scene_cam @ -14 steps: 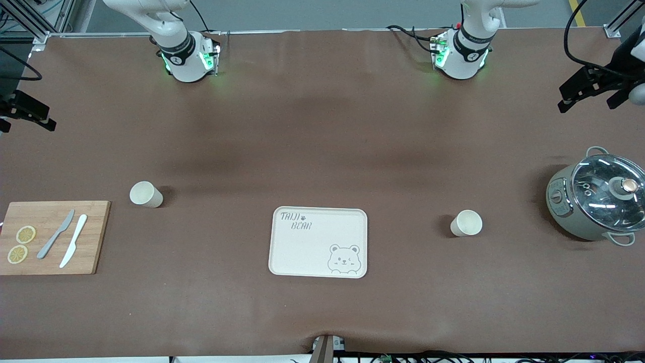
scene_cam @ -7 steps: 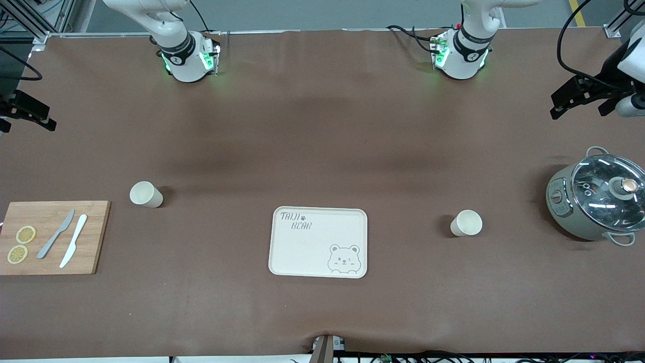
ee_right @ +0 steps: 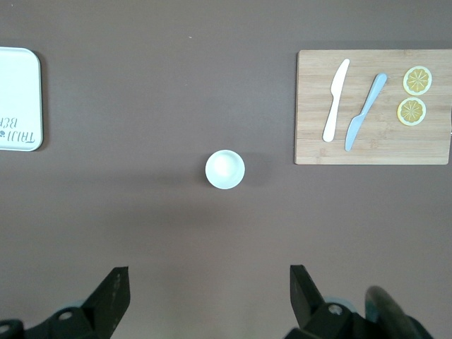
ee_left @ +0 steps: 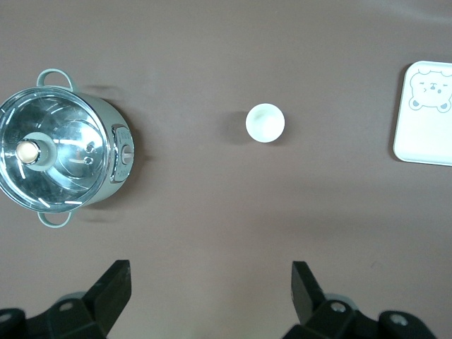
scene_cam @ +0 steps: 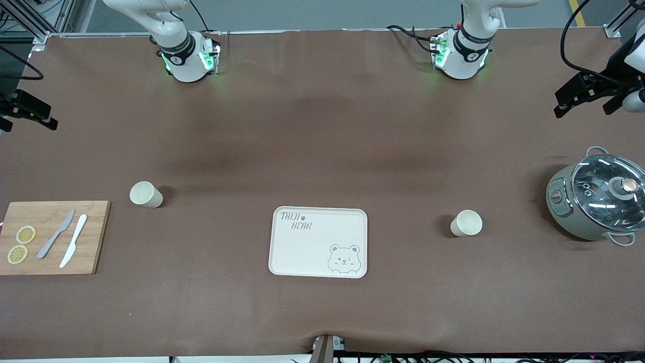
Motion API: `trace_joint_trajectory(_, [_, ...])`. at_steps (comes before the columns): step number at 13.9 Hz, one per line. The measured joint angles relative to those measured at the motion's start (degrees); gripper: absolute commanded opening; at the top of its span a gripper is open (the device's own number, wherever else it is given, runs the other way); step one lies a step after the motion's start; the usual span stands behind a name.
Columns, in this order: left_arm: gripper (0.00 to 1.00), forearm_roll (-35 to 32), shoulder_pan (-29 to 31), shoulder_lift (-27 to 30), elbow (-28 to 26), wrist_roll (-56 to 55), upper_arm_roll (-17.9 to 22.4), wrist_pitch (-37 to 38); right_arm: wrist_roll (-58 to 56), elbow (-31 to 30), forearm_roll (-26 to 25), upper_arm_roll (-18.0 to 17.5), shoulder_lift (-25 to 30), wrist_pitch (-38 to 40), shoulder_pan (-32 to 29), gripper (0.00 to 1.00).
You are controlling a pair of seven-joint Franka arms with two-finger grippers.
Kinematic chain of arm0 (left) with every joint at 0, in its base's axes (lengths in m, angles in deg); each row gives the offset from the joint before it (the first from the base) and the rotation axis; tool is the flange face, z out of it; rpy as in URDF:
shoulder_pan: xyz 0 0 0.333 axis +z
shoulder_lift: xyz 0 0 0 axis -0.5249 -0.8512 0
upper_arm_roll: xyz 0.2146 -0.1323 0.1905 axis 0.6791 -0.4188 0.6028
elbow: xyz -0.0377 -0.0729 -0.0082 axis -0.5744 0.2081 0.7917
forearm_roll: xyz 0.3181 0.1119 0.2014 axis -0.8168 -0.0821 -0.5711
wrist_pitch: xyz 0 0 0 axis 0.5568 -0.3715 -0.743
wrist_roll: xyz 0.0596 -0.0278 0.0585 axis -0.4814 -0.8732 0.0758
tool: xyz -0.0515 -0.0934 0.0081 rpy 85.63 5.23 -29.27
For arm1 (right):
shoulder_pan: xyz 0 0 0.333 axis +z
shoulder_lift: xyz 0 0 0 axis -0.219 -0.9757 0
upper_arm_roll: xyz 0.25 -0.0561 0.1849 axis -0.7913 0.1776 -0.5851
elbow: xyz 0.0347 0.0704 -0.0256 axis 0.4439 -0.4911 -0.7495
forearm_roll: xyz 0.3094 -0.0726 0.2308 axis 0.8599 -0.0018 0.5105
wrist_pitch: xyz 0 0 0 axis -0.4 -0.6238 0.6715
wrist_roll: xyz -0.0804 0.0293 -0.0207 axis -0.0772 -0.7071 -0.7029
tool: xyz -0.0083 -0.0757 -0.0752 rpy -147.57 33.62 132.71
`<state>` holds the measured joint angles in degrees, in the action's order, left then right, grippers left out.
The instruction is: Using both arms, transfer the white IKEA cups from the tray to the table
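Observation:
One white cup (scene_cam: 146, 194) stands upright on the brown table toward the right arm's end, beside the cutting board. It also shows in the right wrist view (ee_right: 225, 169). The other white cup (scene_cam: 466, 223) stands upright toward the left arm's end, between the tray and the pot, and shows in the left wrist view (ee_left: 265, 122). My left gripper (scene_cam: 584, 107) (ee_left: 210, 282) hangs open and empty high over the table at its end. My right gripper (scene_cam: 22, 120) (ee_right: 207, 286) hangs open and empty high over its end.
A cream bear tray (scene_cam: 318, 242) lies mid-table toward the front camera. A wooden cutting board (scene_cam: 53, 237) carries two knives and two lemon slices. A grey pot with a glass lid (scene_cam: 597, 199) stands at the left arm's end.
My left gripper has shifted slightly toward the table's middle and partly back. The right gripper and both cups have not moved.

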<state>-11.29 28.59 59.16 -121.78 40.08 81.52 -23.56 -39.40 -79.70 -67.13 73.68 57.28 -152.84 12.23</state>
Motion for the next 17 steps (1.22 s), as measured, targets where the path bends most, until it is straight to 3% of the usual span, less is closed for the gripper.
trace_joint_trajectory(11, [1.0, 0.08, 0.25, -0.74, 0.99, 0.0, 0.09, 0.0, 0.0, 0.0, 0.0, 0.01, 0.0, 0.16, 0.02, 1.0])
trace_joint_trajectory(17, [1.0, 0.08, 0.26, -2.2, 4.19, 0.0, 0.15, -0.09, 0.0, 0.0, 0.0, 0.03, 0.0, 0.26, 0.0, 1.0])
